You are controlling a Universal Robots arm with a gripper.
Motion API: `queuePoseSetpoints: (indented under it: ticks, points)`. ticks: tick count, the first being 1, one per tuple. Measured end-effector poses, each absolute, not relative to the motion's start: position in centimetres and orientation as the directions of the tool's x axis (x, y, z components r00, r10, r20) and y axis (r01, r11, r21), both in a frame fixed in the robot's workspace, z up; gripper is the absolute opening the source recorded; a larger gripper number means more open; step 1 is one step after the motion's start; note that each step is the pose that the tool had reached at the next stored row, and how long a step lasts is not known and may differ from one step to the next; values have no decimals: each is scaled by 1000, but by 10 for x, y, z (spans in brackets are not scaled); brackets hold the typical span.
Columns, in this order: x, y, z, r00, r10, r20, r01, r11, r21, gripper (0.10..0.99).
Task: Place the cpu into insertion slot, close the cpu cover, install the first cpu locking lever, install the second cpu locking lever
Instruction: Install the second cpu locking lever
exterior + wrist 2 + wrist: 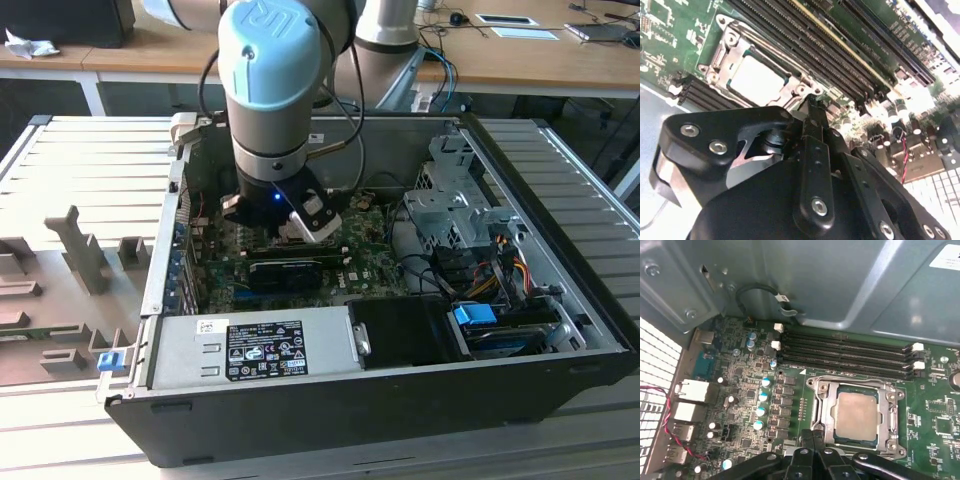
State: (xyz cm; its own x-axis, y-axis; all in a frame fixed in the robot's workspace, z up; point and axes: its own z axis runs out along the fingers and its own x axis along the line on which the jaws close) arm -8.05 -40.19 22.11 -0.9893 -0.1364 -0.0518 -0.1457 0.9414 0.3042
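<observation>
Pale silvery-beige metal marks the cpu (856, 416), which lies flat in the insertion slot (832, 440) on the green circuit board (740, 390), with the silvery-grey cpu cover (823, 407) down around it so that its square cut-out frames the chip face; the same chip (754, 79) and frame (726, 47) show in the second wrist view. The gripper (812, 437) hangs just beside the socket's edge, its black fingers pressed together at the tips with nothing seen between them, so it looks clenched and empty; its tip (812, 102) reaches the frame's rim in the second wrist view, though contact is hard to judge. The gripper's black body hides the socket's near edge in both wrist views, and the locking levers cannot be made out clearly. In the exterior view the arm (275, 90) and its wrist cover the socket. Four long black memory slots (845, 357) run side by side just beyond the socket, toward the grey case wall (840, 285), leaving little room on that side. One long black card (290, 270) sits on the board near the power supply (250, 345) at the case's front edge, and a drive cage (455, 205) fills the corner at the exterior view's right.
</observation>
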Motion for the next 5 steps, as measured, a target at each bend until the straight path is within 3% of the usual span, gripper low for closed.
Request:
queuePoseSetpoints:
  ticks: [5]
  points:
    - [-81, -402, 222, -989, -136, -52, -146, 941, 304, 106]
